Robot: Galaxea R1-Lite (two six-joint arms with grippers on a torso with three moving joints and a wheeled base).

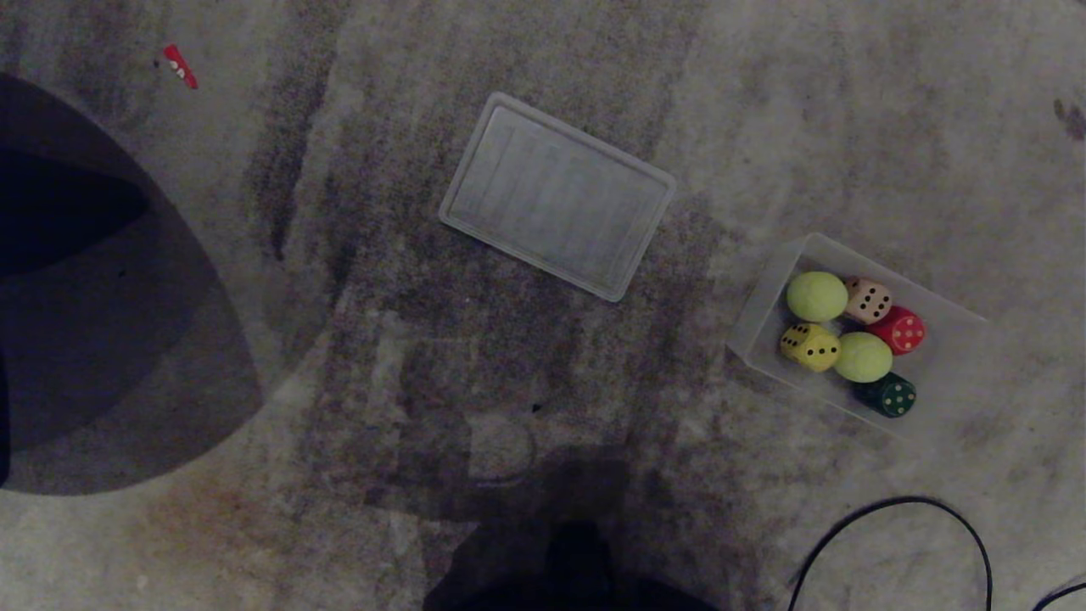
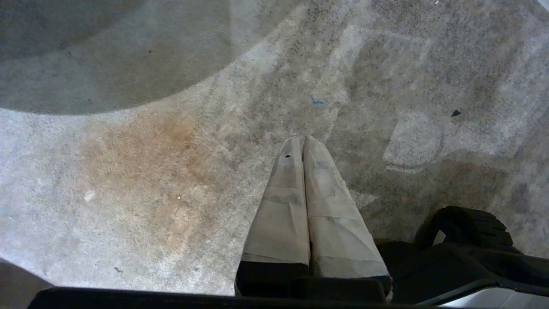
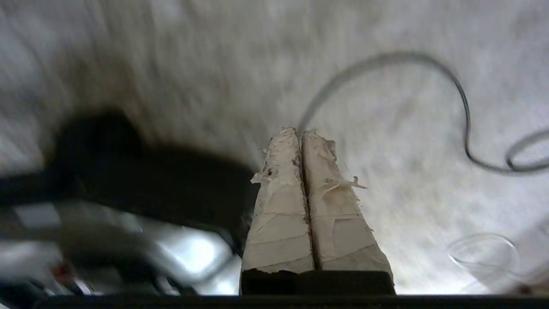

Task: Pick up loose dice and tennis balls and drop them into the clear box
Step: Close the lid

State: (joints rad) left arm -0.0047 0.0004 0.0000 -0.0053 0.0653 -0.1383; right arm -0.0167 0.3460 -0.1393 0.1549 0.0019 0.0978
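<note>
The clear box (image 1: 768, 301) stands on the carpet at the right of the head view. Inside it lie two tennis balls (image 1: 816, 295) (image 1: 863, 356) and several dice: tan (image 1: 868, 299), red (image 1: 899, 329), yellow (image 1: 810, 346) and dark green (image 1: 888, 395). Neither arm shows in the head view. My left gripper (image 2: 302, 139) is shut and empty over bare carpet. My right gripper (image 3: 300, 132) is shut too, holding nothing, above carpet near a black cable (image 3: 463, 107).
A flat ribbed translucent lid (image 1: 556, 195) lies on the carpet at centre. A small red scrap (image 1: 180, 66) sits far left. A black cable (image 1: 891, 526) loops at the lower right. A large dark shape (image 1: 85, 297) fills the left side.
</note>
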